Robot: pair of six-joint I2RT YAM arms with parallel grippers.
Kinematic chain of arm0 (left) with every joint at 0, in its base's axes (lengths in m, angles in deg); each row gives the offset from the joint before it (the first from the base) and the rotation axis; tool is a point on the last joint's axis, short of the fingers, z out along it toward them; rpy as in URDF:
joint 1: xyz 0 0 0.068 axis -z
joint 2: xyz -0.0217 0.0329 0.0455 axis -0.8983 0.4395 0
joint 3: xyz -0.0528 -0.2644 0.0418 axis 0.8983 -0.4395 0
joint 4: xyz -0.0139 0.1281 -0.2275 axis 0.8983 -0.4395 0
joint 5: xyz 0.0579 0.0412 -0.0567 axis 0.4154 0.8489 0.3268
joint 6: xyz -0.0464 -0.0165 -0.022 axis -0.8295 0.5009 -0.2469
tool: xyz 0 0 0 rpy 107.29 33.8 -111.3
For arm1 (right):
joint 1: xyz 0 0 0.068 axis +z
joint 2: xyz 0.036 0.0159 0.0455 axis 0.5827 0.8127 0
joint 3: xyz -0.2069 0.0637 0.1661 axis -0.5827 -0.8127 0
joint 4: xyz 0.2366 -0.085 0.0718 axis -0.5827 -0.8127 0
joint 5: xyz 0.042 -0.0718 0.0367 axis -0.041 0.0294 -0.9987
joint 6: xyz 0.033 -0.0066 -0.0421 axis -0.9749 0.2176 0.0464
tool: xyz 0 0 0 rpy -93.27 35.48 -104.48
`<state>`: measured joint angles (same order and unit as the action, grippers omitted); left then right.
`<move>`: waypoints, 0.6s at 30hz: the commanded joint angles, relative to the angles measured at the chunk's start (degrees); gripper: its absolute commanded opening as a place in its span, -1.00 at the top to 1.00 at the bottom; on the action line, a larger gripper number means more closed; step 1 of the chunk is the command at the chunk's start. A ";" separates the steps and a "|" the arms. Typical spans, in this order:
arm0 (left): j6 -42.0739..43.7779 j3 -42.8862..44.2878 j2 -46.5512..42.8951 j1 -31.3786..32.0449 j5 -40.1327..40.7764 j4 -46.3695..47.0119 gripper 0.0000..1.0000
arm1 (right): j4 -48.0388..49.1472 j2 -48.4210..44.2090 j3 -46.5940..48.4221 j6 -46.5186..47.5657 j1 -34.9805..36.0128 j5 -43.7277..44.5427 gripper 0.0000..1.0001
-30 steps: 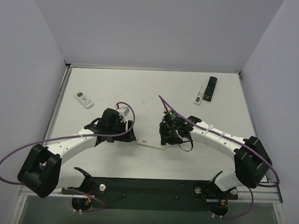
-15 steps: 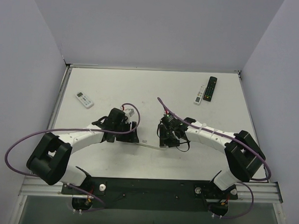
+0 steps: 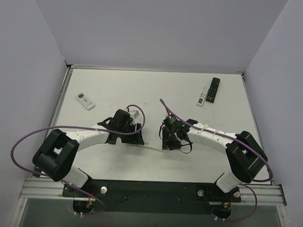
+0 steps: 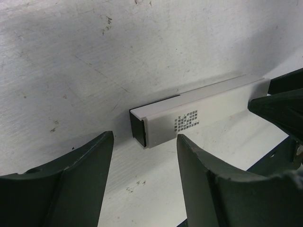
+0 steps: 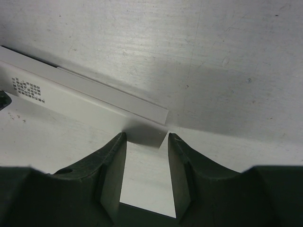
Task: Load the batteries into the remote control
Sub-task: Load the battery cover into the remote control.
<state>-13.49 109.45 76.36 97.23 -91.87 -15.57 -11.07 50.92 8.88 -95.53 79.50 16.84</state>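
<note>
White remote (image 3: 153, 147) lying flat at the centre of the table (image 3: 142, 88), left gripper (image 4: 144, 140) straddling its 9 o'clock end, fingers standing wide apart, right gripper (image 5: 146, 137) flanking its 3 o'clock end, fingers standing narrow, contact unclear, black remote (image 3: 213, 90) lying at 1 o'clock.

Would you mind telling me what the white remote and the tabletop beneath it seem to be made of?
White remote: likely moulded plastic, a smooth matte shell with crisp edges and a printed code label. Tabletop: probably painted or laminated board, white, dull, scratched and speckled.

Bright, even light; soft shadows in close-ups.
</note>
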 commanded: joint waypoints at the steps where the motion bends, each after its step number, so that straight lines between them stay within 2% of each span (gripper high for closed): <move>1: -1.15 2.42 1.27 0.28 -1.09 3.66 -0.28 | -2.41 2.11 -0.29 0.20 -0.26 0.84 0.29; 10: -1.15 2.69 3.82 0.98 -1.97 2.43 0.11 | -2.58 2.46 0.06 0.72 -0.26 0.57 0.33; 14: -1.33 2.86 4.79 1.24 -3.28 2.78 0.31 | -2.67 3.17 0.85 1.07 -0.17 0.48 0.48; 15: -1.42 2.86 4.97 1.33 -3.72 2.69 0.43 | -2.76 3.25 1.02 0.99 -0.17 0.40 0.50; 18: -1.85 2.86 5.49 1.59 -4.43 2.69 0.52 | -2.93 3.69 1.90 1.42 -0.17 0.22 0.55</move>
<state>-14.60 111.46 79.77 97.69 -93.64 -13.93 -12.91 51.73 9.93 -94.81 79.21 15.05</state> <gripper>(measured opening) 0.386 0.248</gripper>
